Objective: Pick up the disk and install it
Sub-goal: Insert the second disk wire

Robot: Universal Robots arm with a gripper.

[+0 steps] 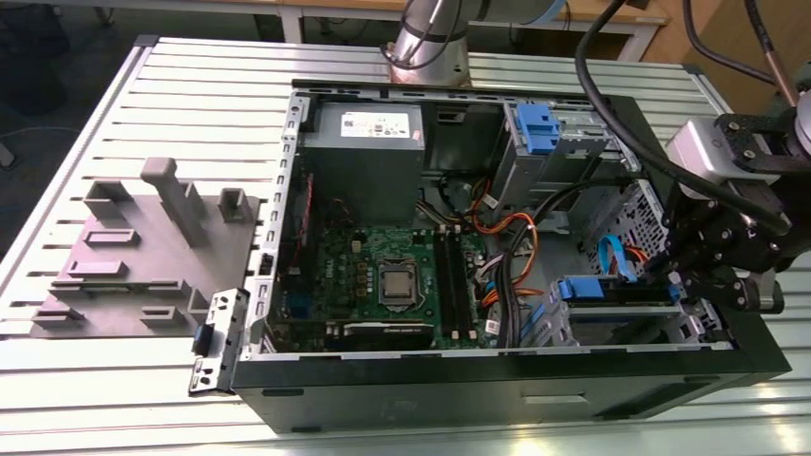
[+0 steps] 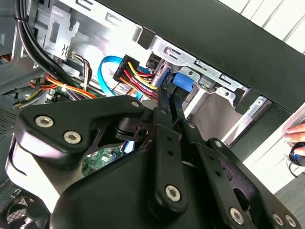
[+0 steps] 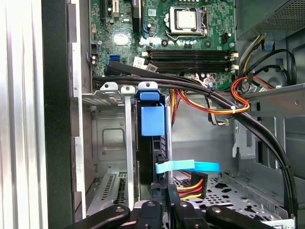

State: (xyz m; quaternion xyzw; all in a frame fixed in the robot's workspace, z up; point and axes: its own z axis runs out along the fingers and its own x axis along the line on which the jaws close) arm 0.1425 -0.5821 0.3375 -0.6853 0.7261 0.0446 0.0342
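The disk stands on edge in the metal drive cage at the case's front corner, with its blue plastic carrier facing the motherboard. In the exterior view the carrier shows at the cage near the exterior view's right. My gripper hangs over that cage. In both wrist views its black fingers reach down close together on either side of the disk's edge. The gripper looks shut on the disk next to the blue carrier. The gripper hides the disk's near end.
The open computer case lies on a slatted table. It holds a motherboard, a grey power supply and another blue carrier. Black and coloured cables and a blue ribbon cable run beside the cage. A person's hand is nearby.
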